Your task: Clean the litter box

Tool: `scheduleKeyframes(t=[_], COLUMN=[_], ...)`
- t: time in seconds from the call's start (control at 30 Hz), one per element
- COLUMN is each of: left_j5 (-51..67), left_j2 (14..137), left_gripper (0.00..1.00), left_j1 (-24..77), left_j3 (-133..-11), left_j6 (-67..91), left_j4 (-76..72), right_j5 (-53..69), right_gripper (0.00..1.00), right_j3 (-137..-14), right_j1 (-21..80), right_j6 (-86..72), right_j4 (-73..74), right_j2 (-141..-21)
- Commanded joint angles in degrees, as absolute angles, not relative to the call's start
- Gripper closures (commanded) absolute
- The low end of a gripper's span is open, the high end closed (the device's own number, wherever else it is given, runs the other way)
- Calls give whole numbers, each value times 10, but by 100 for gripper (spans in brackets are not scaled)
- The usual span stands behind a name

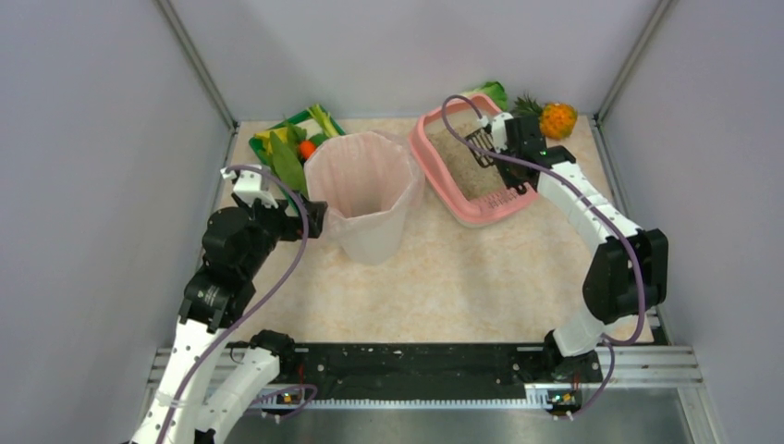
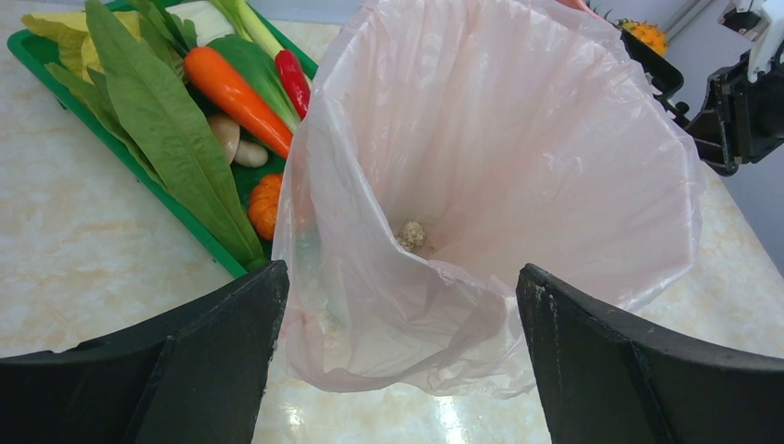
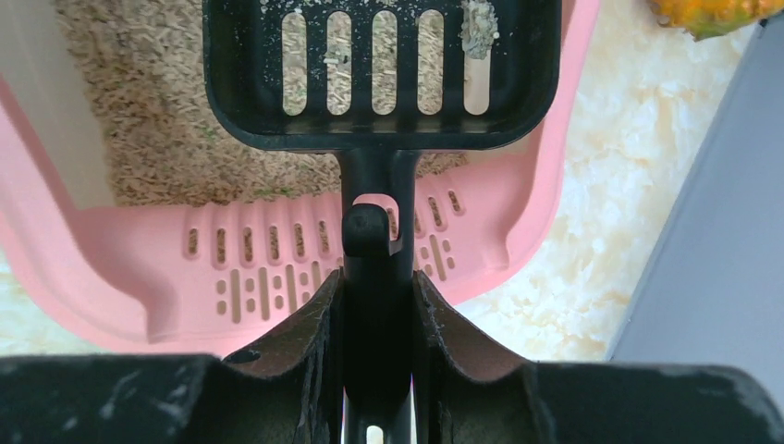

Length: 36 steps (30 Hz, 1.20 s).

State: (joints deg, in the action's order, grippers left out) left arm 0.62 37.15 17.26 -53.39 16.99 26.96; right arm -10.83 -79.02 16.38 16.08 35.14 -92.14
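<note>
The litter box [image 1: 499, 205] sits by the far edge of the bench [image 1: 462, 287], right of centre, its slotted lip toward the arms. The right gripper [image 3: 377, 296] is clamped on the handle of a black slotted scoop [image 3: 388, 137], whose head hangs over the litter with a pale clump [image 3: 479, 28] in it. A pineapple [image 1: 557, 120] lies in the far right corner. The pink-lined bin [image 1: 365, 199] stands just left of the box, and the left gripper [image 2: 402, 277] is spread wide at its near-left side. A green vegetable tray [image 2: 32, 51] fills the far left corner.
</note>
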Motion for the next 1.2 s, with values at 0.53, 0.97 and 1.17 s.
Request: scheduleKeyframes(t=[0.53, 0.97, 1.17], left_j5=[21, 24, 20], left_j2=[354, 345, 342], left_gripper=[2, 2, 2], left_j1=[173, 173, 173], left_j3=[-531, -530, -534], left_j6=[163, 168, 164], left_j4=[230, 226, 236], right_j5=[-13, 22, 63], right_gripper=[100, 100, 100], right_j3=[-862, -840, -832], right_j1=[154, 125, 114], right_j6=[121, 108, 125], right_j4=[366, 365, 367], right_j2=[-935, -906, -889])
